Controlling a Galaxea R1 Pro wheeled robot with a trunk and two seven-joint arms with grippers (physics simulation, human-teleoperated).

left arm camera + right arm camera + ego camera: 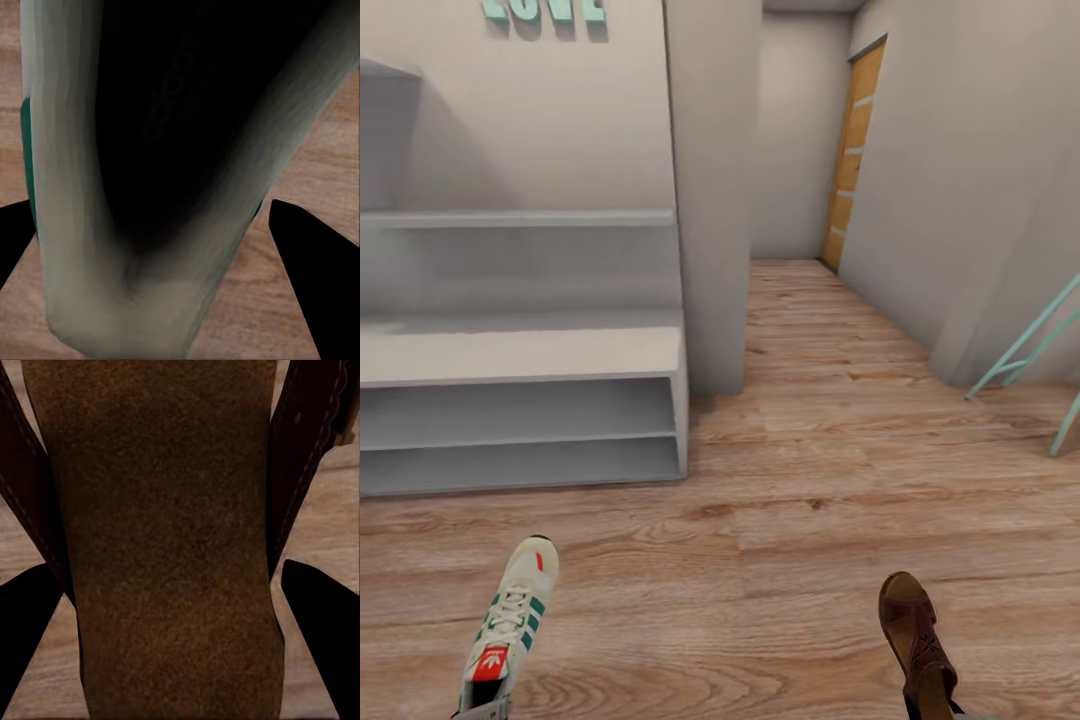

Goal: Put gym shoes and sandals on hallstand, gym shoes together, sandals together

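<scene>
A white gym shoe (510, 625) with green stripes and a red tongue patch hangs at the head view's lower left, toe pointing at the hallstand (520, 350). In the left wrist view my left gripper (150, 217) is shut on the heel end of this gym shoe (82, 225), a dark fingertip (300, 255) pressing each side. At the lower right a dark brown sandal (915, 630) points forward. The sandal's tan footbed (165, 547) lies between the fingers of my right gripper (169, 570), which is shut on it. The corridor floor (810, 500) is wood plank.
The grey hallstand has a wide bench top, two open shelf levels below and a floating shelf (510, 217) above. A grey wall pillar (710, 200) stands at its right end. An orange door (852, 150) is set in the corridor's right wall near the far end. A teal frame (1030, 350) leans at the right.
</scene>
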